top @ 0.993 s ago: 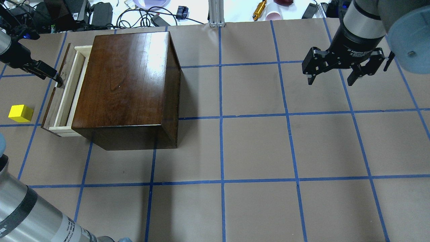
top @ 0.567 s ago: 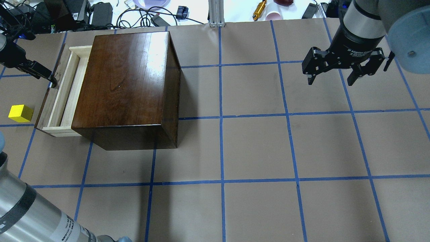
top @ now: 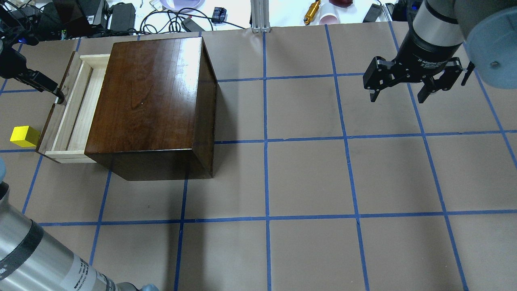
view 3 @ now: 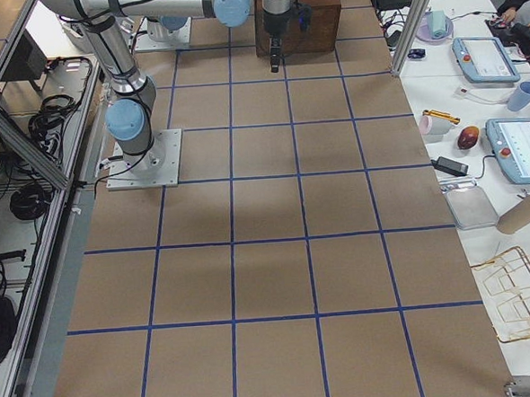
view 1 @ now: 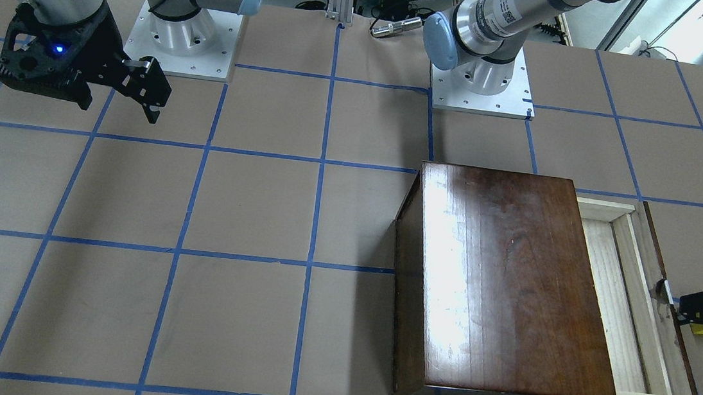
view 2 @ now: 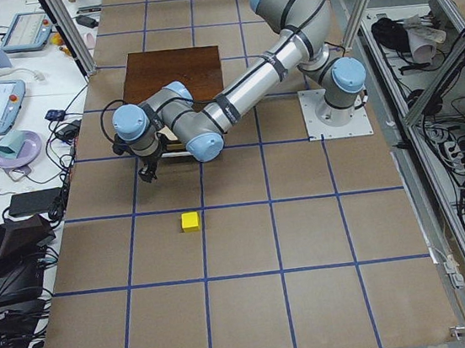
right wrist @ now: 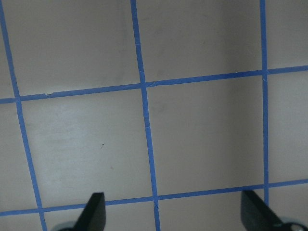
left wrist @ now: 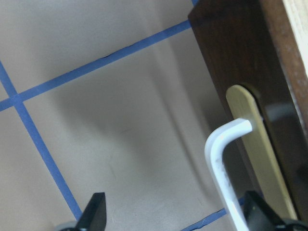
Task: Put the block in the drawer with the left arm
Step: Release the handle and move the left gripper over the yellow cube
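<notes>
- The yellow block [top: 24, 136] sits on the table [top: 307, 178]. It is near the dark front of the drawer [top: 66, 156], by the end closest to the robot. It does not touch the drawer and it is not inside it.
- In the view from across the table, the block peeks out from behind the left gripper [left wrist: 178, 211].
- The drawer is pulled part way out of the shiny brown box [top: 149, 97]. You can see its light wood inside.
- The left arm [view 2: 255, 82] reaches across the table to the front of the drawer.
- The left gripper is spread wide. There is table and part of the white metal pull between its 2 fingers. It is right at the drawer front, and 1 finger [left wrist: 257, 211] is just beside the white metal pull [left wrist: 219, 159]. I cannot tell if that finger touches the pull.
- The right gripper [top: 398, 97] hangs over bare table, well apart from the box. Its 2 fingers are spread too.
</notes>
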### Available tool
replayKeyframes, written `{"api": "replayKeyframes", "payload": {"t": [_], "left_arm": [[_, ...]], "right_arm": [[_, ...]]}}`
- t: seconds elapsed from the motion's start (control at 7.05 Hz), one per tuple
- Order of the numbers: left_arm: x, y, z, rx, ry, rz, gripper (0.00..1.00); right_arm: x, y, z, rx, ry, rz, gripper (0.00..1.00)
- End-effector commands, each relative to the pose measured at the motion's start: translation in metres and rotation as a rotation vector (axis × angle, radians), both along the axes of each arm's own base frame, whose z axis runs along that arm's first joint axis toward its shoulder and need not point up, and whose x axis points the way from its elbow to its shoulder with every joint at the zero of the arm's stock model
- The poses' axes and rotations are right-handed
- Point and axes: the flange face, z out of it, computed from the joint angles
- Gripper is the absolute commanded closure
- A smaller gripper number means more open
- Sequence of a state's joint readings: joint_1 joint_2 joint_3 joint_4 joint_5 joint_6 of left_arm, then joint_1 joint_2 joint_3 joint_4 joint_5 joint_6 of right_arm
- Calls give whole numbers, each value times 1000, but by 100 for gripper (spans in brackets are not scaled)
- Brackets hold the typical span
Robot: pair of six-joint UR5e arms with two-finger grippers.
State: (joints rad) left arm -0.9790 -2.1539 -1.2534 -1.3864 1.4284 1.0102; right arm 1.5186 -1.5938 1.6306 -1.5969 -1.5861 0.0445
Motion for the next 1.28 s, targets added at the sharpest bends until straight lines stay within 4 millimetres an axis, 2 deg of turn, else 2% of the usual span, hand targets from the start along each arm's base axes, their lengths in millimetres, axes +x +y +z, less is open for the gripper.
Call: {"api": "replayKeyframes", "payload": {"t": [0.0, 0.14, 0.28, 0.57, 0.85, 1.13], "left_arm": [[21, 14, 25, 10, -51, 42, 1], [54, 25, 37, 1, -72, 122, 1], [70, 26, 34, 4, -85, 150, 1], [104, 33, 9, 13, -118, 284, 1], [114, 32, -24, 77, -148, 373, 1], [122, 37, -65, 82, -150, 388, 0]], "right_arm": [[0, 0, 0, 0, 0, 0, 0], [0, 0, 0, 0, 0, 0, 0], [0, 0, 0, 0, 0, 0, 0], [0, 0, 0, 0, 0, 0, 0], [0, 0, 0, 0, 0, 0, 0], [0, 0, 0, 0, 0, 0, 0]]}}
